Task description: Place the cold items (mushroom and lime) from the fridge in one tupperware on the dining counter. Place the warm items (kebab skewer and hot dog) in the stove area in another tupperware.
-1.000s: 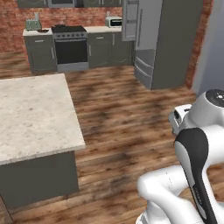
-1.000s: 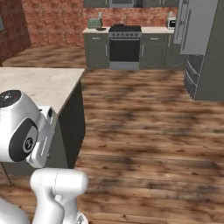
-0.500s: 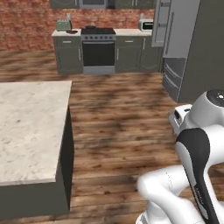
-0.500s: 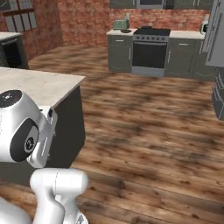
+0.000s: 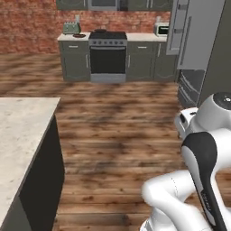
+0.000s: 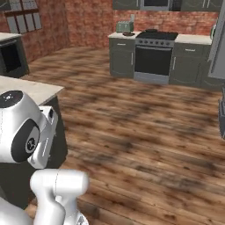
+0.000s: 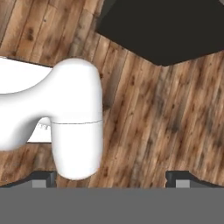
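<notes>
View swung since a second ago: base turned, stove (image 5: 108, 54) now centred ahead, fridge (image 5: 195, 40) at right, bench (image 5: 22, 149) at left. Hand (image 7: 111, 179) tucked low over wood floor, fingers spread wide, nothing held. Task items not discernible; approach phase judged underway.

No text, label, brand, number or sign can be read anywhere in these pictures. The stove (image 5: 108, 55), the microwave (image 5: 161, 29) and the toaster (image 5: 71, 28) on the far surface (image 5: 140, 37) are too small and blurred to show any marking, and so are the framed panels (image 6: 23, 18) on the brick wall. The fridge (image 5: 197, 49) door is plain, and the small marks on the robot's body can't be read.
</notes>
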Robot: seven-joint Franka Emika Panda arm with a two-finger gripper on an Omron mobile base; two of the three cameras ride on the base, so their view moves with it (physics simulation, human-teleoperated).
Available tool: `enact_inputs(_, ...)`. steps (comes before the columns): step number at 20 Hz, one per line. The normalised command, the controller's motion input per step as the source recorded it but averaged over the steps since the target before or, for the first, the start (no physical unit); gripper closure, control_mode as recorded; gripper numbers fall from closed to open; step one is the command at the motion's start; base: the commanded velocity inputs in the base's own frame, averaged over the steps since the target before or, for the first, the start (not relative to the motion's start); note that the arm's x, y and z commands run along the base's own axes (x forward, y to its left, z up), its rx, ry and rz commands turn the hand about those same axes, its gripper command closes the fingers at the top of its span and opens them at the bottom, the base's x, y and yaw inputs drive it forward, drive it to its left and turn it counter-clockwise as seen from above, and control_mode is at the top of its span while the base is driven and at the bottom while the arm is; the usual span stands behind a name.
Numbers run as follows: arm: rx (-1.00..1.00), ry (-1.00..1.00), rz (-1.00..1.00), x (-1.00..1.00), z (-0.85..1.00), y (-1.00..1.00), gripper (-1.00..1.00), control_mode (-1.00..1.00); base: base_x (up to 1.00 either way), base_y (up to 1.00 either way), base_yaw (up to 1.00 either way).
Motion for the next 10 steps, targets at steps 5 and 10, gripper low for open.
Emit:
enact_inputs(5, 0.0, 0.0, 0.0, 0.0, 0.0, 0.0, -1.0, 1.0, 1.0, -0.51, 0.02)
enact_inputs(10, 0.0, 0.0, 0.0, 0.0, 0.0, 0.0, -1.0, 1.0, 1.0, -0.19, -0.03)
